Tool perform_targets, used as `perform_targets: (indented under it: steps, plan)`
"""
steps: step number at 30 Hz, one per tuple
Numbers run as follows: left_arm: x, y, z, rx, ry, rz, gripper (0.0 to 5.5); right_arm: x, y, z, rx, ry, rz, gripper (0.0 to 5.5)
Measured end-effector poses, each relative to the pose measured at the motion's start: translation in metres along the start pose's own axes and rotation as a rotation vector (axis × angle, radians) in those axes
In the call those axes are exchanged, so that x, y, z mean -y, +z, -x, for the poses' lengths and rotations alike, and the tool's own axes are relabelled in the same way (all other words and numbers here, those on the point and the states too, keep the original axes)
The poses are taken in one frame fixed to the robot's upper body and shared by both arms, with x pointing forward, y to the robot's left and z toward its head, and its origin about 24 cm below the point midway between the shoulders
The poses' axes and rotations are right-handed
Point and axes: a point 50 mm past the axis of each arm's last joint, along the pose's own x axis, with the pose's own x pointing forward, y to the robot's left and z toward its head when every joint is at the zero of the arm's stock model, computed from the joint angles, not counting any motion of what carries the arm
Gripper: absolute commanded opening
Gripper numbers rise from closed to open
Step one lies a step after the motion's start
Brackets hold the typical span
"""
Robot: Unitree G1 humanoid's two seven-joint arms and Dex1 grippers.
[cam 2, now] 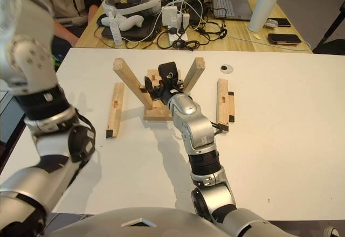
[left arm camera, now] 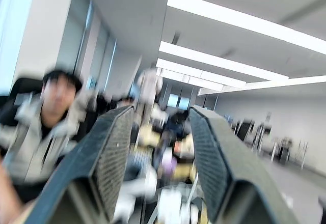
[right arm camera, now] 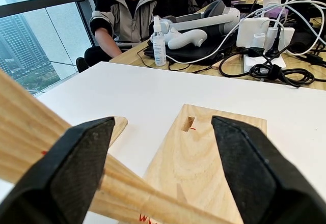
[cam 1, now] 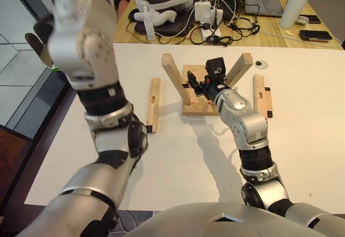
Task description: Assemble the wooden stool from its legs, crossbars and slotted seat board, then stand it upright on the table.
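1. The seat board [cam 1: 198, 107] lies flat on the white table [cam 1: 302, 140], towards the far side and about midway across.
2. Two legs stand in the board and lean outward: the left leg [cam 1: 173, 78] tilts left and the right leg [cam 1: 241, 67] tilts right.
3. A loose wooden bar [cam 1: 154, 103] lies flat to the left of the board. Two more bars [cam 1: 261, 94] lie side by side to its right.
4. The right gripper [cam 1: 195, 85] hangs low over the board between the two legs. Its claw is wide and holds nothing. One finger [right arm camera: 76, 168] is close against the left leg; I cannot tell whether they touch.
5. A slot [right arm camera: 189, 123] in the board shows between the right fingers.
6. The left gripper [left arm camera: 162, 111] is raised high at the left, away from the table, with its claw part open and empty.
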Motion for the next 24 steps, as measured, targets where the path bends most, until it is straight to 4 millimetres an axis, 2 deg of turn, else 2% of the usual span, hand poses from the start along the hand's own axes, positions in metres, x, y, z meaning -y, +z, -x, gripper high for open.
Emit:
perform_targets:
  steps: [2, 5, 9, 10, 13, 17, 18, 19, 24]
  plan:
    - [0.004, 0.008, -0.005, 0.034, -0.027, 0.008, 2.03, 0.0, -0.002, 0.0, -0.005, -0.002, -0.003, 3.55]
    - [0.008, 0.005, -0.007, 0.024, -0.06, 0.01, 2.03, 0.001, -0.003, 0.001, -0.006, -0.011, -0.017, 3.55]
    - [0.016, 0.027, -0.019, 0.104, -0.115, 0.097, 2.03, 0.005, -0.005, 0.002, -0.009, -0.03, -0.038, 3.55]
    - [0.017, 0.028, -0.021, 0.104, -0.117, 0.101, 2.03, 0.005, -0.005, 0.002, -0.01, -0.032, -0.038, 3.55]
    - [0.016, 0.015, -0.018, 0.038, -0.103, 0.097, 2.03, 0.005, -0.005, 0.002, -0.01, -0.037, -0.037, 3.55]
    - [0.019, -0.045, -0.004, -0.283, -0.027, 0.119, 2.03, 0.005, -0.005, 0.002, -0.01, -0.046, -0.035, 3.55]
    - [0.02, -0.052, 0.0, -0.323, -0.027, 0.122, 2.03, 0.005, -0.005, 0.002, -0.009, -0.046, -0.035, 3.55]
    - [0.021, -0.051, 0.001, -0.331, -0.031, 0.12, 2.03, 0.005, -0.004, 0.003, -0.007, -0.046, -0.035, 3.55]
    - [0.029, -0.023, 0.009, -0.257, -0.11, 0.099, 2.03, 0.007, -0.005, 0.004, -0.009, -0.059, -0.035, 3.55]
